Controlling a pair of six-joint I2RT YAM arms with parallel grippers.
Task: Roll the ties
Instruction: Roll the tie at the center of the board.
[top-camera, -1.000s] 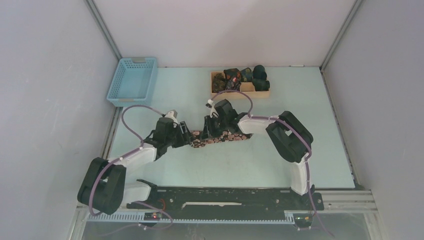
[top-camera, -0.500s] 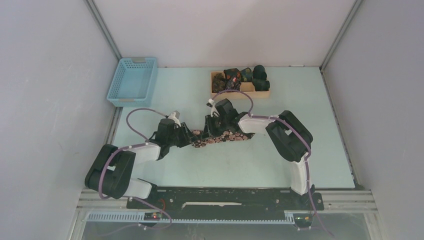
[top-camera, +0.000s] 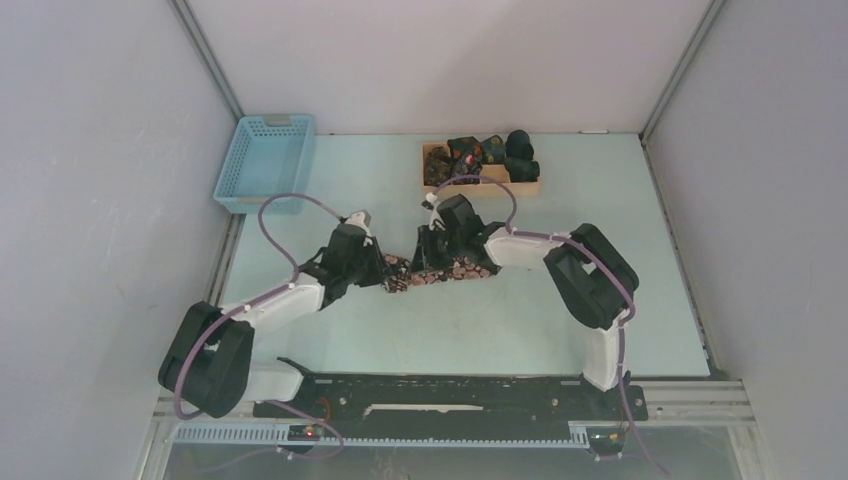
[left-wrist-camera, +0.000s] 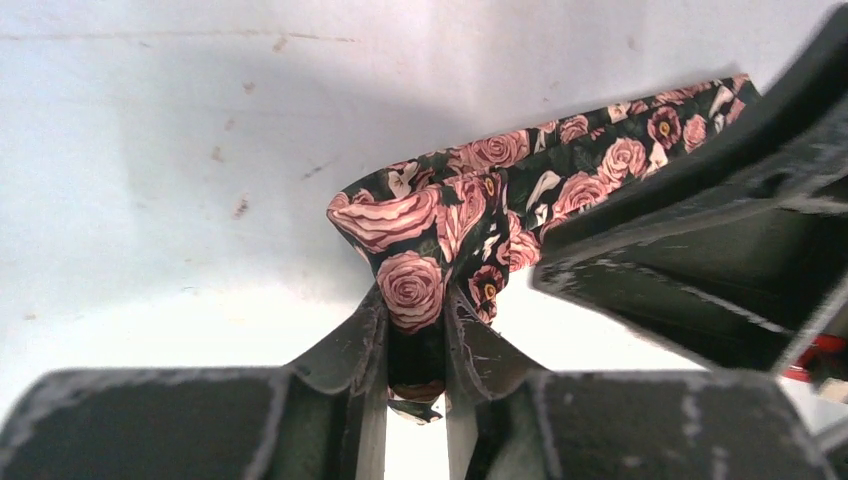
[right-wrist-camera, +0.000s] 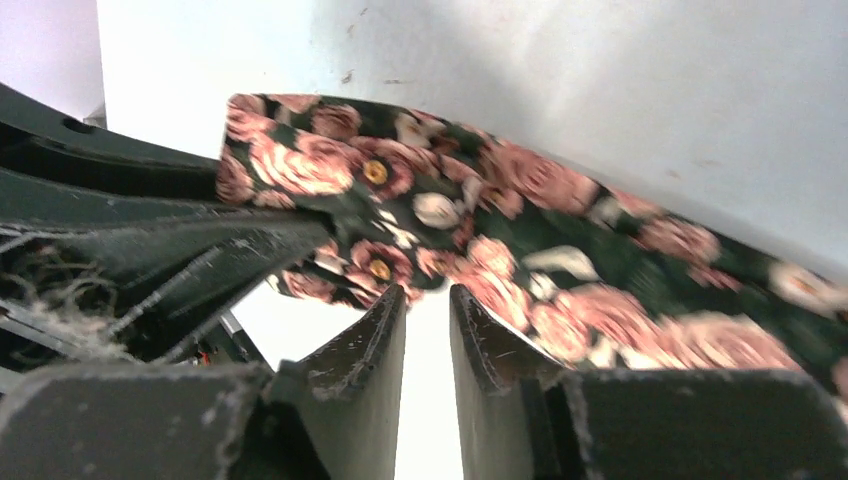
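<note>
While the left gripper (left-wrist-camera: 415, 320) pinches a bunched fold of the long tie (left-wrist-camera: 470, 200) between its closed fingertips, the right gripper (right-wrist-camera: 427, 310) stands just beside it, near the middle of the table (top-camera: 500, 320). The right fingers are narrow too, with a slim strip of table showing between them. The edge of the tie lies at their tips, but I cannot tell whether they hold it. The tie is dark with pink roses. It lies on the pale table and runs from the left gripper toward the right, passing under the right gripper.

At the far side, a little right of the middle, stands a low brown box (top-camera: 528, 187). It holds several rolled ties (top-camera: 470, 152), dark with small coloured patterns and packed close together. Two black rolls sit at its right end. At the far left corner stands a blue basket (top-camera: 265, 160) with mesh walls, well apart from the box and from both grippers.
</note>
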